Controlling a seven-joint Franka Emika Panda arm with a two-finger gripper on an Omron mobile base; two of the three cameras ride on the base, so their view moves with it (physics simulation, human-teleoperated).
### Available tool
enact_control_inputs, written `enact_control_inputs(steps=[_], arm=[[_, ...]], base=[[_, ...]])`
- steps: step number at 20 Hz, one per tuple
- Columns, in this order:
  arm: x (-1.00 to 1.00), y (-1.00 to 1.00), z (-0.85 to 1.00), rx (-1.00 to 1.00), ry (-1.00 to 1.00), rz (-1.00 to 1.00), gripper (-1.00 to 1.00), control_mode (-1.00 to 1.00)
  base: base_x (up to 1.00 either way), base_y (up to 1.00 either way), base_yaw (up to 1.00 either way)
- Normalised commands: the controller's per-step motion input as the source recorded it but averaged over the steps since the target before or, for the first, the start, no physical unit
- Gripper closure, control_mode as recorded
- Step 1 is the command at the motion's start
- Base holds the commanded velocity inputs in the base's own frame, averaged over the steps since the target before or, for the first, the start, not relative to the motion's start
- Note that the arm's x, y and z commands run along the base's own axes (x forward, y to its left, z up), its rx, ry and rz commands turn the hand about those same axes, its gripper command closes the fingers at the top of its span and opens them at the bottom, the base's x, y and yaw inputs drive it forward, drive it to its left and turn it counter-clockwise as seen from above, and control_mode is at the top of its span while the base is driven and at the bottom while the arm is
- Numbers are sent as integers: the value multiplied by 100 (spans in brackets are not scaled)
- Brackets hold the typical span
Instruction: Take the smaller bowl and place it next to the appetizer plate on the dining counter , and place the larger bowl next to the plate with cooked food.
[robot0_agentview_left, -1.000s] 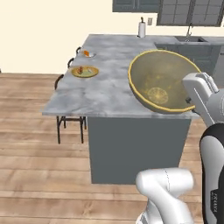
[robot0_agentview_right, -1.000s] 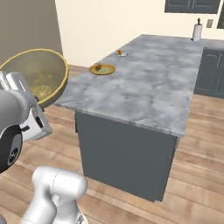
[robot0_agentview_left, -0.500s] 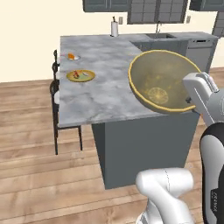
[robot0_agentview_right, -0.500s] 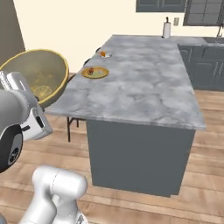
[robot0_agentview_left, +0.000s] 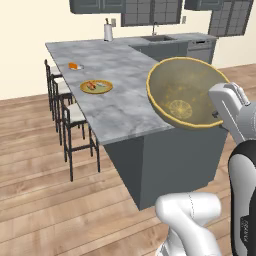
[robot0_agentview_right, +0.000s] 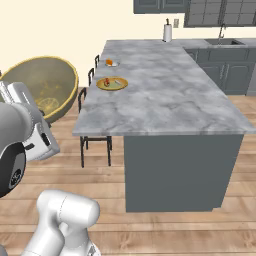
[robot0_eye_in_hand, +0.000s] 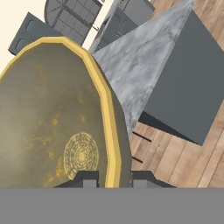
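Now we carry the big bowl (robot0_agentview_left: 182, 92), gripper (robot0_eye_in_hand: 114, 178) pinched on its rim; rigid, wide, probably slippery, so it could swing.

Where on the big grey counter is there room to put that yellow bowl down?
Bare marble lies all around the plate with cooked food, toward the near end and the sink side of the dining counter. The spot between it and the appetizer plate is bare too.

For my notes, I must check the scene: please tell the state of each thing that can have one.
gripper: shut on the larger bowl's rim.
larger bowl: held in the air, tilted, empty.
plate with cooked food: on the dining counter, with food.
appetizer plate: on the counter, holds an orange wedge.
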Motion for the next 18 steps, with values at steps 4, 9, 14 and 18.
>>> enact_control_inputs(steps=[4,9,14,18], arm=[[0,0,0,0,0,0,100,100],[0,0,0,0,0,0,100,100],[0,0,0,0,0,0,100,100],[0,0,0,0,0,0,100,100]], base=[[2,100,-39],[1,100,-37],[10,100,-43],[28,97,-64]])
